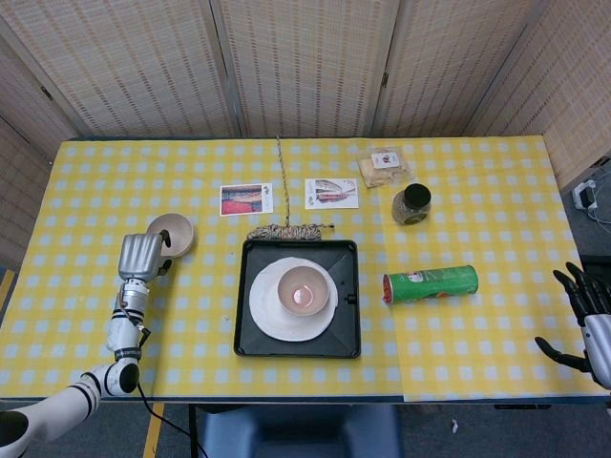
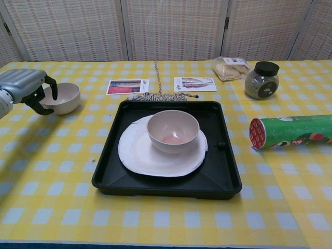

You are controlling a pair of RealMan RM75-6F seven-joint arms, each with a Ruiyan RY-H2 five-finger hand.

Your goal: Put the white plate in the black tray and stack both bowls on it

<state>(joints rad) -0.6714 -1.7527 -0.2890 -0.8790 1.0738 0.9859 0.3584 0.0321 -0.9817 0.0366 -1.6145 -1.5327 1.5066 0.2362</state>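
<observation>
One bowl stacked in tray, second bowl at left hand
Table (image 1: 477, 181): black tray (image 2: 228, 176) holds white plate (image 2: 135, 155), one bowl (image 2: 173, 129) on it; second bowl (image 2: 63, 97) stands on table, left hand (image 2: 25, 87) fingers curled over its rim; right hand (image 1: 590, 320) open, empty, at table edge
</observation>
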